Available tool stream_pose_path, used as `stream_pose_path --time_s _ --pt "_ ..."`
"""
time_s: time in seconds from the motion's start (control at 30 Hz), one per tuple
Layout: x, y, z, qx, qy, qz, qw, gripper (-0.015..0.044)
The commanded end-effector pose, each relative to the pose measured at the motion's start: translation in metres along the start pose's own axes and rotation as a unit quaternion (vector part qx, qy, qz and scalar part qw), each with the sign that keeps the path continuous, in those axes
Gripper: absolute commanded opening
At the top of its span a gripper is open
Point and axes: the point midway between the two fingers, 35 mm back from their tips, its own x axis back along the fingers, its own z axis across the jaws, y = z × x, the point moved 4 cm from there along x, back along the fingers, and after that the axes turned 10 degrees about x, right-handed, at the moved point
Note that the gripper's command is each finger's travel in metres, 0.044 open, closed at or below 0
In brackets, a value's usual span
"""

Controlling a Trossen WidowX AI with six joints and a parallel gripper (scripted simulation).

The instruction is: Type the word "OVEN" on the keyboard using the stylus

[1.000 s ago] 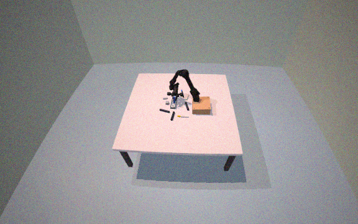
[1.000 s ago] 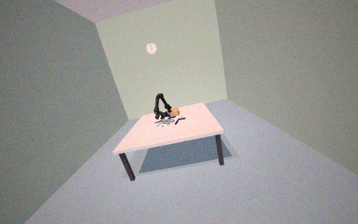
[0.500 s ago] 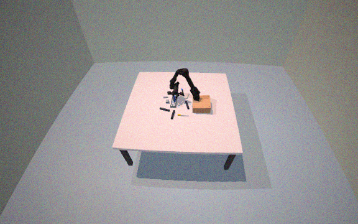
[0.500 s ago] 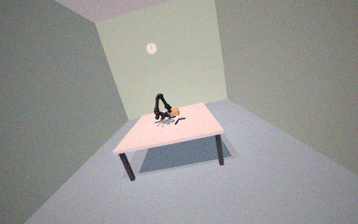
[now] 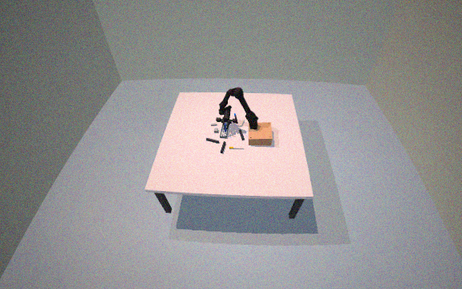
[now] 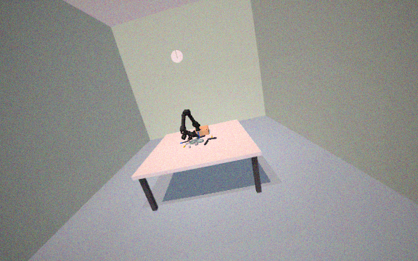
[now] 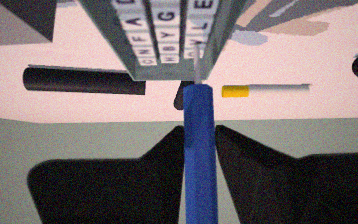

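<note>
My gripper is shut on the blue stylus, gripping its barrel. Its thin grey tip points away from the fingers, over the near end of the keyboard. The keyboard has a grey-green case and white keys in three rows in the wrist view. The tip overlaps the right-hand row, near a partly hidden key at its near end and the V or Y-like key beyond it. L and E show farther up that row. Whether the tip touches a key cannot be told.
A black cylinder lies left of the keyboard's near end, and a shorter black piece beside the stylus. A yellow-handled tool lies to the right. A wooden box stands beside the arm's base.
</note>
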Motion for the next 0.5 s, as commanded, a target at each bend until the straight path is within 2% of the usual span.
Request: stream_pose_path --time_s 0.0,0.47 --pt "-0.0016 0.0018 -0.0012 -0.004 -0.001 0.001 1.000 0.0081" --pt "-0.0027 0.0035 -0.0015 -0.004 -0.001 0.001 1.000 0.0081"
